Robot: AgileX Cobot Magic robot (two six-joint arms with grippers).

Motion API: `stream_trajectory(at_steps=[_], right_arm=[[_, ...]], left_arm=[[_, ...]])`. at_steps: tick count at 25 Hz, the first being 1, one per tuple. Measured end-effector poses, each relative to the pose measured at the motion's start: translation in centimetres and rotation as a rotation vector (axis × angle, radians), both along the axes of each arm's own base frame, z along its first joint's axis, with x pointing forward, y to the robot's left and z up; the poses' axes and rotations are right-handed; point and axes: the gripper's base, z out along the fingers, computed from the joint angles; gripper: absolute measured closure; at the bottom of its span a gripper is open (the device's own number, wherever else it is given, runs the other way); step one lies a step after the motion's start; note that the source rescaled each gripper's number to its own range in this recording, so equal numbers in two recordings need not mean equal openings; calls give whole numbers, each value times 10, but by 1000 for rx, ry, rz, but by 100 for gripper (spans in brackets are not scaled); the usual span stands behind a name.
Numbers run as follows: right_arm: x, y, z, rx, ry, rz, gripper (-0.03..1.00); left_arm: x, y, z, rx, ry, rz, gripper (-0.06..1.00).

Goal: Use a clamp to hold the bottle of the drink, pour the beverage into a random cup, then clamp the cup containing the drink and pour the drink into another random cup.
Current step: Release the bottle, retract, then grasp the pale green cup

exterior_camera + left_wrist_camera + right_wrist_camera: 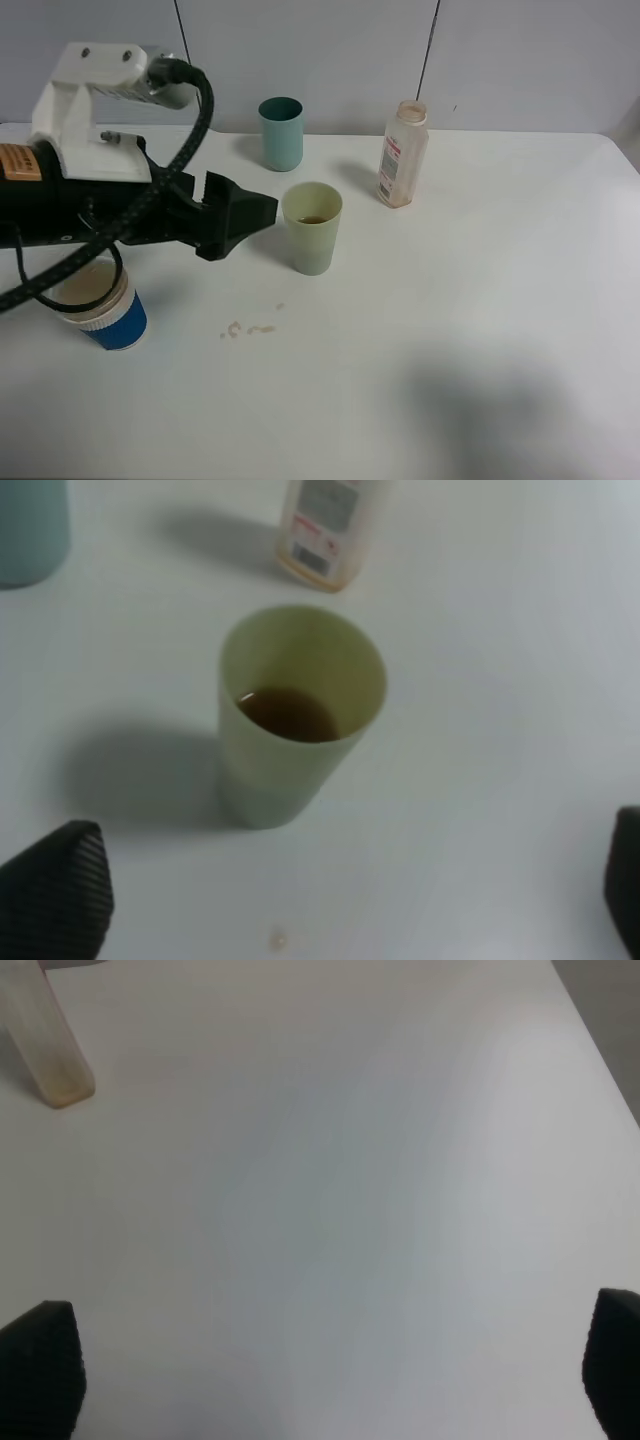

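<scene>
At frame centre the pale cup [312, 228] looks light and slippery; the left gripper [240, 215], jaws apart, should clamp mid-wall.

Path from left claw [262, 212] to pale cup [312, 228] free; teal tumbler [281, 133], bottle [403, 155] stand behind.

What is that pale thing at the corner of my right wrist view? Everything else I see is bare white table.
Observer: A small labelled bottle, standing upright.
Operator: Any cups around?
Observer: Yes, a yellow-green cup near the bottle holds a little dark drink.
Operator: Is something gripping it?
Observer: No, the left jaws stand open just short of it, not touching.
</scene>
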Motion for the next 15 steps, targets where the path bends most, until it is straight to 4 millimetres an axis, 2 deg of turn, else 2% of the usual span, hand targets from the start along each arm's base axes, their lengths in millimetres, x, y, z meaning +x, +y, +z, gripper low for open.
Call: stream_trajectory(at_steps=[6,15], right_arm=[[0,0,0,0,0,0,-3],[0,0,0,0,0,0,-3]], left_arm=[[-1,-16,-13,14,20,-32,-6],[4,-23,-37,79,86,-34,-6]])
